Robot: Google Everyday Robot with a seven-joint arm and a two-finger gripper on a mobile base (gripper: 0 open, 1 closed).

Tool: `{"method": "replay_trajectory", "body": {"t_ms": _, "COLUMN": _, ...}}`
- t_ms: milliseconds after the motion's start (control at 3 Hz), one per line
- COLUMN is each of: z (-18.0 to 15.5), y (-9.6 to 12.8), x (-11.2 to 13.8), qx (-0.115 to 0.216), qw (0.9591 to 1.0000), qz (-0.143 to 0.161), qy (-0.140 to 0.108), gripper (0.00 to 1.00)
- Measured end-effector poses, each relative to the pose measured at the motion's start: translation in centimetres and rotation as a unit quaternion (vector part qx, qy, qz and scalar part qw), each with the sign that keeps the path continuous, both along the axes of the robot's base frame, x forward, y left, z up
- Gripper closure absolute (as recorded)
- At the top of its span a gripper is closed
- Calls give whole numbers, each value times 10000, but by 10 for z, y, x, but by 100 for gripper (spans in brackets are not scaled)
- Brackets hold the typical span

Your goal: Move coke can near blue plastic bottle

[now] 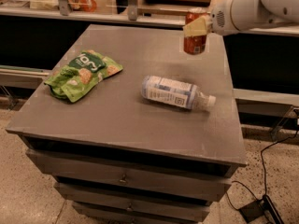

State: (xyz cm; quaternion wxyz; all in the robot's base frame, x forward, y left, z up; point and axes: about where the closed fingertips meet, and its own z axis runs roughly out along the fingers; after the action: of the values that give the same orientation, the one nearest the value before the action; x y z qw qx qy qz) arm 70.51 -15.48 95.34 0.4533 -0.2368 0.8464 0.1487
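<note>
The coke can (pixel 195 42), red with a silver top, hangs in the air above the far right part of the grey table (pixel 121 120). My gripper (pixel 197 26) is shut on the can, with a pale finger pad (pixel 195 27) across its upper side; the white arm reaches in from the right. The blue plastic bottle (pixel 176 93), clear with a pale blue-and-white label, lies on its side near the table's middle right, cap pointing right. The can is above and behind the bottle, apart from it.
A green snack bag (pixel 83 73) lies on the left part of the table. A counter with shelves runs behind the table. Drawers are below the tabletop. A black cable (pixel 264 181) lies on the floor at the right.
</note>
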Motion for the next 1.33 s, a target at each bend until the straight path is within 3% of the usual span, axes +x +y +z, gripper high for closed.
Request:
{"method": "replay_trajectory", "body": {"t_ms": 667, "z": -20, "y": 17, "x": -46, "qx": 90, "qw": 9999, "qz": -106, "qy": 81, "gripper": 100}}
{"method": "replay_trajectory", "body": {"t_ms": 1333, "z": -39, "y": 39, "x": -70, "qx": 186, "qw": 9995, "qz": -222, "qy": -103, "gripper": 100}}
